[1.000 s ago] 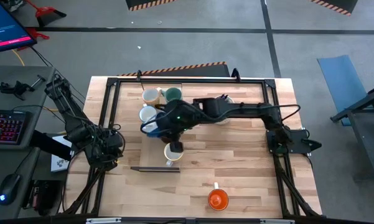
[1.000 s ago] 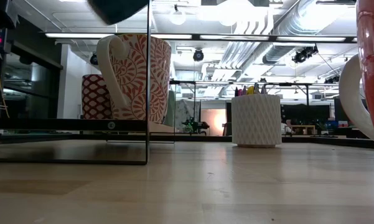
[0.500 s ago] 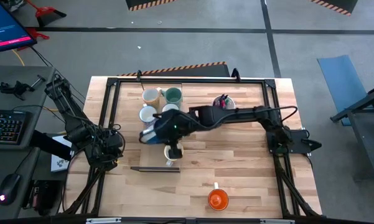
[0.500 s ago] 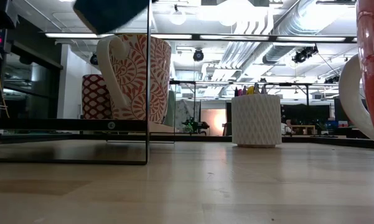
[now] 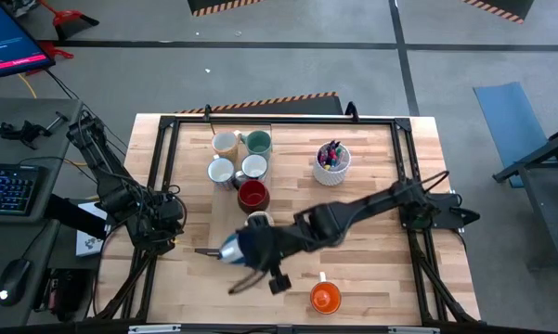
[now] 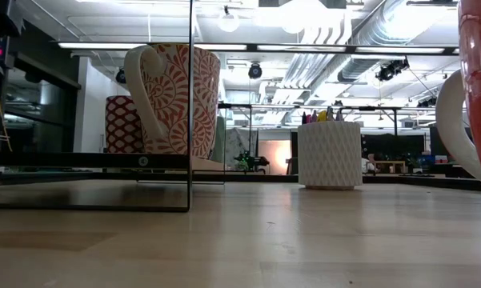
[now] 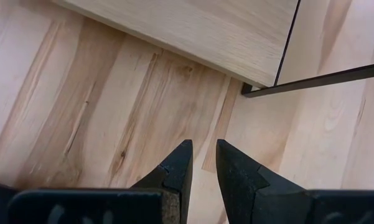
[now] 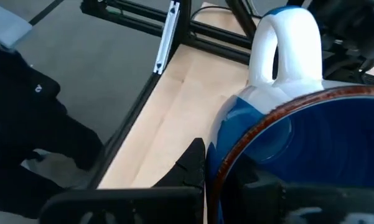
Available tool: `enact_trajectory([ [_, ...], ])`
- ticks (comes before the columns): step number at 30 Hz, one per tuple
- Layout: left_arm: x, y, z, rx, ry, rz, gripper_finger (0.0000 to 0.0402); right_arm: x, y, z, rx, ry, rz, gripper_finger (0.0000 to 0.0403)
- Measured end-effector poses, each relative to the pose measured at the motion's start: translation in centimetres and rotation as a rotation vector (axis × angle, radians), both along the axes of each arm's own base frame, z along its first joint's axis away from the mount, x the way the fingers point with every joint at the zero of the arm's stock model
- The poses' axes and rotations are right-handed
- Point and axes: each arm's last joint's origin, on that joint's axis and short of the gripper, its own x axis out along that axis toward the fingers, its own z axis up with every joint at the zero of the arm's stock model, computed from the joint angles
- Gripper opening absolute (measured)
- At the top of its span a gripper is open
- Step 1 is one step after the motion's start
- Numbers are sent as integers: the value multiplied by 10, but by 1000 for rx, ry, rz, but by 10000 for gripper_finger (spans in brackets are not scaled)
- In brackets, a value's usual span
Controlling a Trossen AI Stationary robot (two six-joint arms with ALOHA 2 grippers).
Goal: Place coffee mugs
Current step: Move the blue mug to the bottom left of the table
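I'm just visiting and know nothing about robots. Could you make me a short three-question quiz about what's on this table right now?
1. True or false: the right gripper is shut on the blue mug.
2. Which mug stands alone near the table's front edge? A) the green mug B) the orange mug C) the dark red mug
3. Fill in: the white cup standing apart from the mugs holds coloured ____.

Key:
1. True; its fingers pinch the mug's rim.
2. B; the others sit in the cluster at the back.
3. Pens.
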Motion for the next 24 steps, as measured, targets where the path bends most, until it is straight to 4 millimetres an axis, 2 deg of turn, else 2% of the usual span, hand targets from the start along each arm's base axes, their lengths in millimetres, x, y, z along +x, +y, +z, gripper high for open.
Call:
enact_trajectory([
  [4,0,0,0,0,0,0,62,-4,18,-8,28,33,-20,0],
  [9,0,0,0,0,0,0,62,8,35,-44,31,122,-33,0],
  [18,0,0,0,0,0,-1,62,27,44,-100,44,264,-31,0],
  [24,0,0,0,0,-1,-1,62,32,45,-111,51,271,-45,0],
])
